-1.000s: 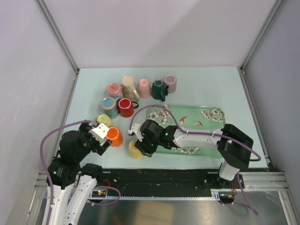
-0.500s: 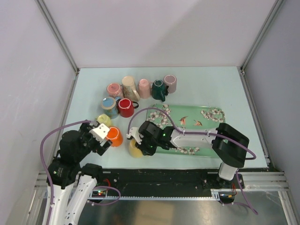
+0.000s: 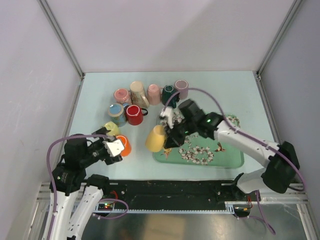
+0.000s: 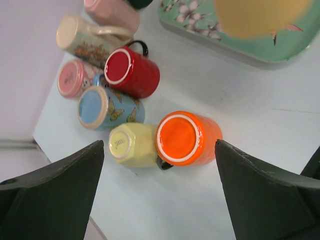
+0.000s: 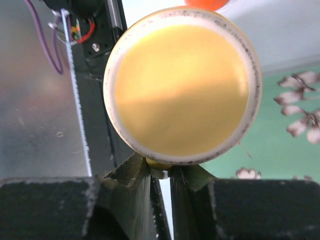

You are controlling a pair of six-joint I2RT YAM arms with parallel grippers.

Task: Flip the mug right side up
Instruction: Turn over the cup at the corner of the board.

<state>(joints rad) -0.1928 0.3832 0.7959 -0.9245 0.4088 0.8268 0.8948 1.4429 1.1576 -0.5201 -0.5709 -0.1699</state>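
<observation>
My right gripper (image 3: 170, 134) is shut on the handle of a mustard-yellow mug (image 3: 155, 138) and holds it tilted in the air over the tray's left edge. In the right wrist view the mug's round, white-rimmed end (image 5: 182, 90) faces the camera, and the gripper (image 5: 160, 172) pinches the handle just below it. The mug also shows as a blur at the top of the left wrist view (image 4: 260, 17). My left gripper (image 3: 116, 148) is open and empty, above and beside an upside-down orange mug (image 4: 187, 138).
A green floral tray (image 3: 225, 160) lies at the right front. Several mugs cluster at the left: orange (image 3: 122, 145), pale yellow (image 3: 111, 128), red (image 3: 134, 114), blue (image 3: 117, 112), with pink, patterned and dark green (image 3: 169, 95) ones behind.
My right gripper has lifted the yellow mug off the table at the tray's front left corner and carried it up and back. The left gripper has shifted slightly.
</observation>
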